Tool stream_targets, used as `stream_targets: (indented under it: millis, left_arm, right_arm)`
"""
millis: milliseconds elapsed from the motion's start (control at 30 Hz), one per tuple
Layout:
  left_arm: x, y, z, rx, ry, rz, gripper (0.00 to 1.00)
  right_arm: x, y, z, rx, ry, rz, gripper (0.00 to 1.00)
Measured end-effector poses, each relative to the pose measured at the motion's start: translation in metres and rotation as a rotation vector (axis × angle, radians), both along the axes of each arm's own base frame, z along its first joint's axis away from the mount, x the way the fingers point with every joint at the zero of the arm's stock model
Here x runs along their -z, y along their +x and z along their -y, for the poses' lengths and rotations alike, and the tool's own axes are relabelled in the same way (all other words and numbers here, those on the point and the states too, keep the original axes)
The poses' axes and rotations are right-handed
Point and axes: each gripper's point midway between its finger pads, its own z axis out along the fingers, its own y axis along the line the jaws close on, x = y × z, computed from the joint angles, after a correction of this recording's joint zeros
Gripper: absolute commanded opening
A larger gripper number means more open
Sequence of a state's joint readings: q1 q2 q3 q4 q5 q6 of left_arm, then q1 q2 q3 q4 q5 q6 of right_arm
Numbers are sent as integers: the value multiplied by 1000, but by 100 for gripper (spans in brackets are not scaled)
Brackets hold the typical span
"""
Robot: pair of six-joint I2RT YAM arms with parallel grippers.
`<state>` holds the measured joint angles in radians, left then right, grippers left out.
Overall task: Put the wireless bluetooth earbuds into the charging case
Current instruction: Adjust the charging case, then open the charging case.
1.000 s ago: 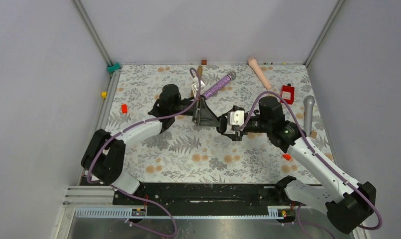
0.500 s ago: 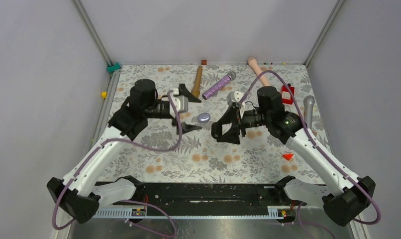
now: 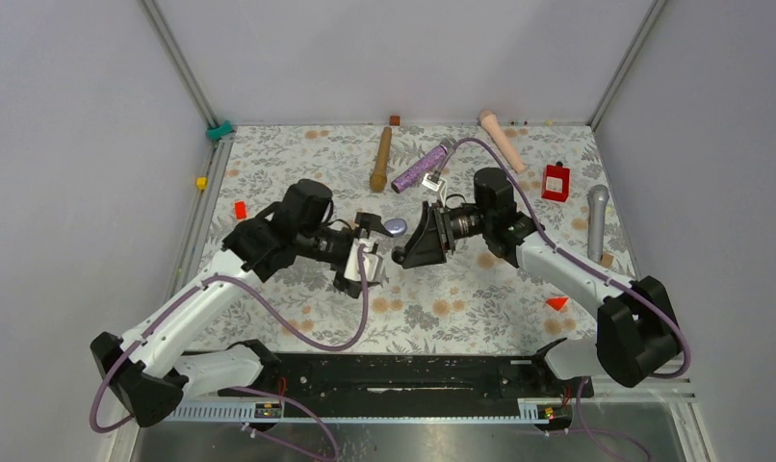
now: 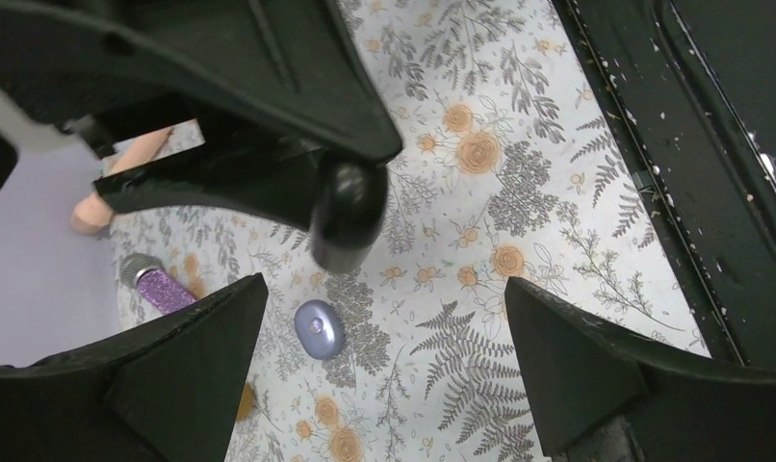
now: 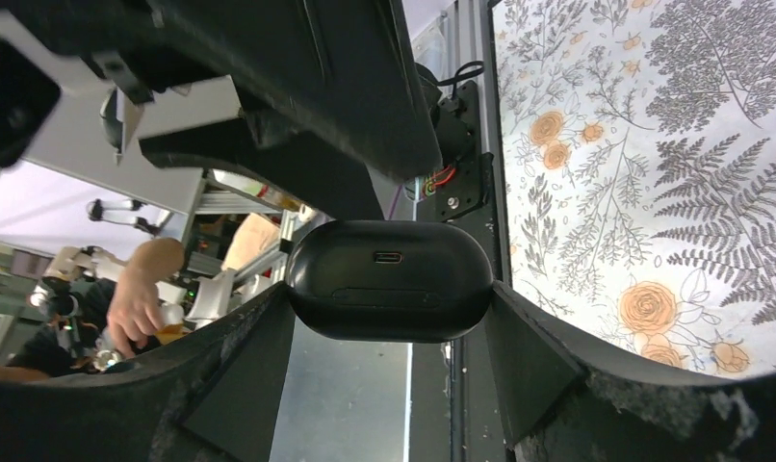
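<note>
Looks barely begun: grips the case point(image 5: 389, 269) in the right claw point(image 5: 389, 322), holds the left claw point(image 4: 384, 289) wide open and empty near the case.

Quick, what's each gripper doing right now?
Left gripper: open, holding nothing.
Right gripper: closed on the black case.
</note>
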<state>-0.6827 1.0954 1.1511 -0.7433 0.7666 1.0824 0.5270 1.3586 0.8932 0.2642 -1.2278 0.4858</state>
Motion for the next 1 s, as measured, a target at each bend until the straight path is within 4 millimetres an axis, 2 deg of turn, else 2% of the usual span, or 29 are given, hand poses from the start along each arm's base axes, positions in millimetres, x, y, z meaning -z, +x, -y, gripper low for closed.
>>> stream_targets:
  millis: [233, 333, 433, 567, 1000]
  left_arm:
    - [23, -5, 12, 35, 80, -14, 83]
    - [26, -3, 16, 31, 91, -9, 74]
    - [28, 0, 18, 19, 95, -8, 59]
    - [29, 4, 22, 2, 98, -8, 53]
    - [40, 13, 30, -38, 157, 21, 22]
  right_arm:
    - [0, 3, -4, -12, 11, -66, 51]
    - [2, 2, -4, -14, 12, -80, 50]
    - [4, 1, -4, -18, 10, -87, 50]
    - [8, 0, -3, -20, 4, -99, 49]
    - [22, 0, -3, -25, -38, -176, 44]
